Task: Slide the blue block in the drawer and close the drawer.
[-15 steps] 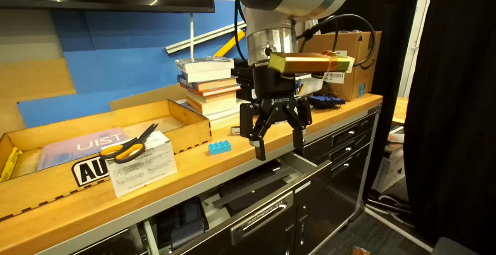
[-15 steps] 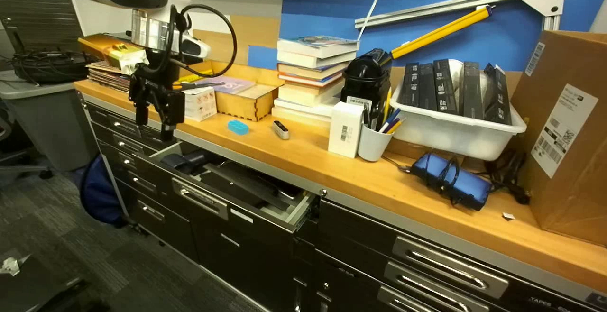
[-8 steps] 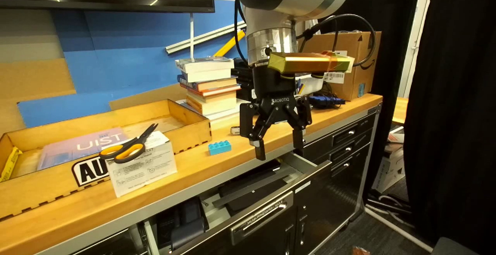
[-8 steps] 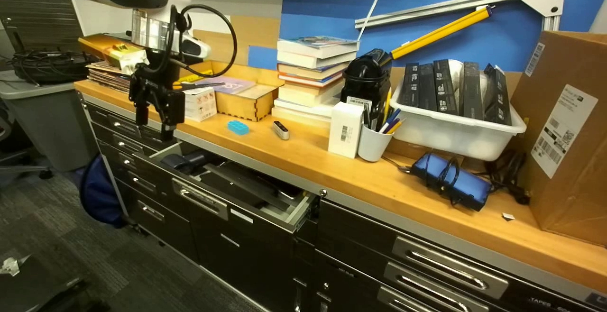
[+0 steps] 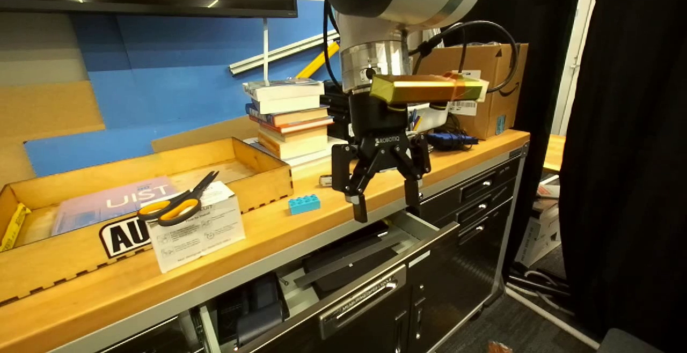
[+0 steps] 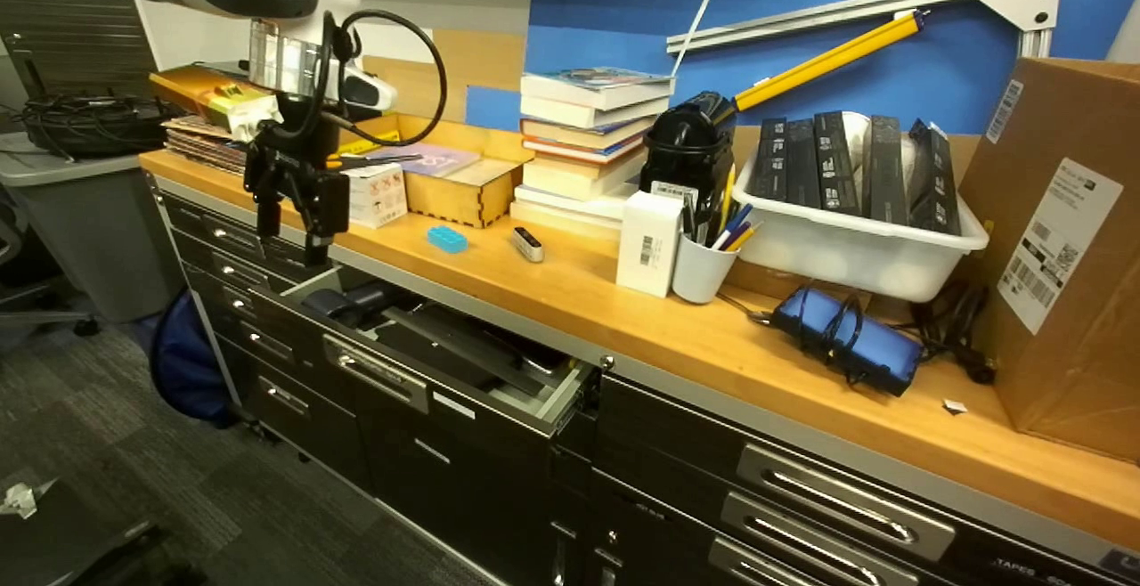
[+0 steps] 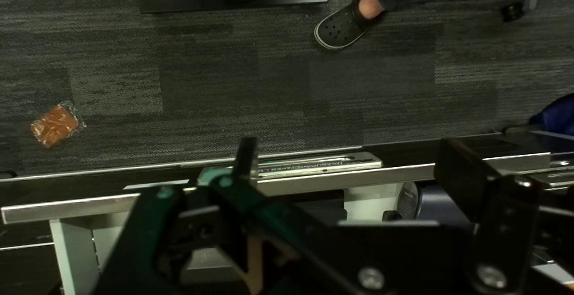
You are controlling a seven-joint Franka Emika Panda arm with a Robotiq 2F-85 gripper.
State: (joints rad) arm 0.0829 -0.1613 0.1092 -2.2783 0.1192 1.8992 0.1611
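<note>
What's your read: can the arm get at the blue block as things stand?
Probably yes: the pincer hangs open above the open drawer, and both exterior views show nothing between it and the blue block on the benchtop. It likely must move in over the benchtop first.

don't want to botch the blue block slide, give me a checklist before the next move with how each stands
1. Drawer pulled out: ok, its inside shows in both exterior views.
2. Hand open and holding nothing: ok, the jaws stand apart.
3. Blue block located: ok, on the worktop, outside the drawer.
4. Hand lined up with the blue block: not ok, apart from it; the wrist view shows the drawer, not the block.
5. Landing spot in the drawer: cannot tell, dark items cover much of its bottom.
</note>
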